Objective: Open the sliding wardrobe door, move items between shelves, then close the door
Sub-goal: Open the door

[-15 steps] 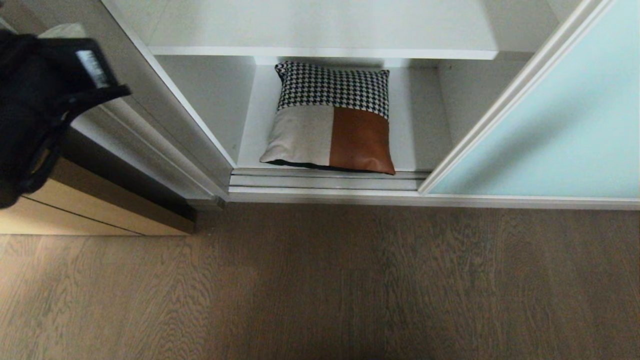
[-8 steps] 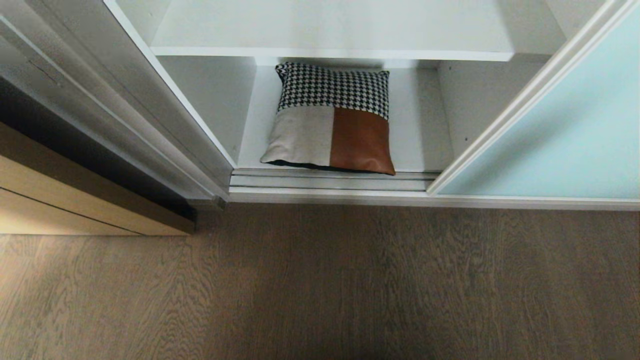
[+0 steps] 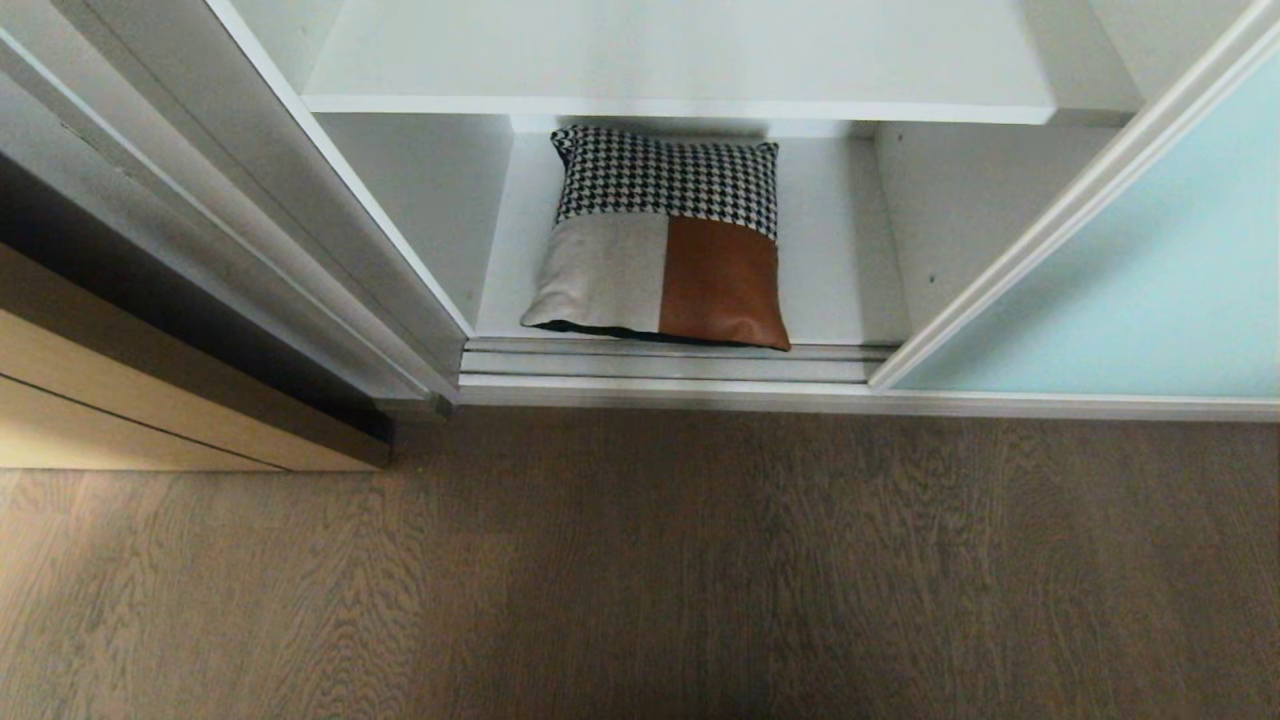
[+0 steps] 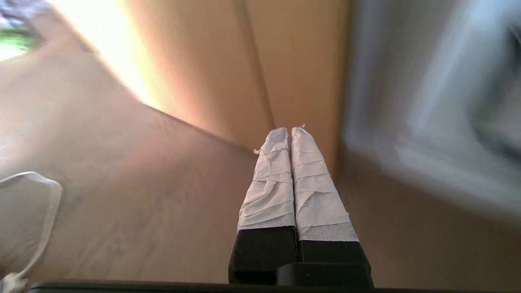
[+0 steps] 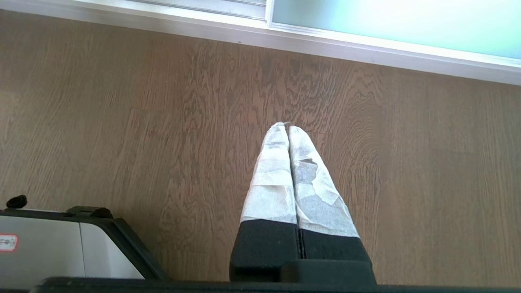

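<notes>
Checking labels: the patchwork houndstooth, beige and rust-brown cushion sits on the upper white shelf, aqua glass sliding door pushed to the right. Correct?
Not quite. The head view shows the patchwork houndstooth, beige and rust-brown cushion on the wardrobe's bottom white board, under the upper white shelf, which is bare where visible. The aqua glass sliding door does stand at the right.
</notes>
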